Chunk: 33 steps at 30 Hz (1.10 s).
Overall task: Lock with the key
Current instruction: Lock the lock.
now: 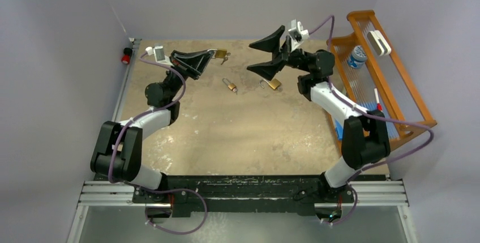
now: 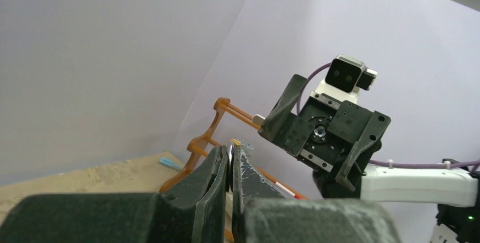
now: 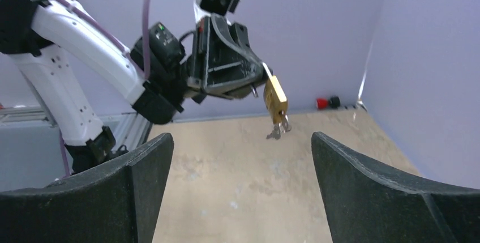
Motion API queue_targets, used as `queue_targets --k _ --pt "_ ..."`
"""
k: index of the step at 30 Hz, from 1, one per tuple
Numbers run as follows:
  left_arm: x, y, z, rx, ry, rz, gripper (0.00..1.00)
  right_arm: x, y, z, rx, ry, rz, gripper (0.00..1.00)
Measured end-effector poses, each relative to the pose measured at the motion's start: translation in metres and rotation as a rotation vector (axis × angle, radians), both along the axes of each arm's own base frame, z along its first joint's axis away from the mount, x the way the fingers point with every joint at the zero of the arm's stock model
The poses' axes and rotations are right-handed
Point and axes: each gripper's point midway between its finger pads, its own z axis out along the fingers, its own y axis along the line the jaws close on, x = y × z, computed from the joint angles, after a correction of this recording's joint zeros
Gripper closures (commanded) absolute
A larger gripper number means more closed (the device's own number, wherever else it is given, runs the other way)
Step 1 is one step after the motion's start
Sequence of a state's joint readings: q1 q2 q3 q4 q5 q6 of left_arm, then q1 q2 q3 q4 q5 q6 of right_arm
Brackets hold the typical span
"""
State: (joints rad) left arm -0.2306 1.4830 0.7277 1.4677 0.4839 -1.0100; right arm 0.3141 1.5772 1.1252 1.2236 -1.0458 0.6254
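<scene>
Lilac-grey walls close off the far and side edges of a tan, scuffed worktop point(image 1: 238, 135).

Left arm: reaches toward the far edge, left of centre. The left pincer point(image 1: 211, 54) is clamped on the top end of a brass padlock point(image 3: 275, 100), held in the air clear of the worktop. In the left wrist view the fingers point(image 2: 218, 169) are pressed together, with only a sliver of brass showing at the tips. The padlock hangs body-down. A key point(image 3: 277, 131) sits at its lower end with a second key dangling on the ring. I cannot make out the shackle between the fingers.

Right arm: raised near the far edge, right of centre, facing the left arm. The right pincer point(image 1: 258, 56) is spread wide and holds nothing. It is near the hanging padlock but apart from it.

On the worktop:
- A small padlock point(image 1: 230, 85) lies between the two arms, toward the far edge.
- Another padlock point(image 1: 274, 84) lies just below the right pincer.
- The two are apart from each other.

Right edge: a wooden rack point(image 1: 407, 93) holds a blue-and-white container point(image 1: 356, 56).

Far-left corner: a red button point(image 1: 126, 56) sits just off the worktop.
</scene>
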Motion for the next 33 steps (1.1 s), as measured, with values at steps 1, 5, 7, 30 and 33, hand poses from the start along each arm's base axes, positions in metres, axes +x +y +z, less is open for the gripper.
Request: queue_targets --k 1,5,7,30,33 --pt "0.0 0.0 0.001 -0.007 -0.001 -0.001 1.0 0.001 0.002 0.006 0.019 -0.007 0.022 0.11" --pt "-0.004 0.002 0.007 -0.027 -0.019 -0.005 1.0 0.003 0.011 0.013 0.056 -0.018 0.082 0.14" --pt "-0.005 0.002 0.008 -0.031 -0.018 -0.009 1.0 0.003 0.019 0.01 0.06 -0.004 0.101 0.15" --pt "-0.017 -0.014 0.006 -0.03 0.004 -0.095 1.0 0.012 0.065 0.007 0.086 0.046 0.081 0.24" --pt "-0.018 -0.015 0.006 -0.028 0.003 -0.099 1.0 0.012 0.07 0.005 0.085 0.053 0.09 0.26"
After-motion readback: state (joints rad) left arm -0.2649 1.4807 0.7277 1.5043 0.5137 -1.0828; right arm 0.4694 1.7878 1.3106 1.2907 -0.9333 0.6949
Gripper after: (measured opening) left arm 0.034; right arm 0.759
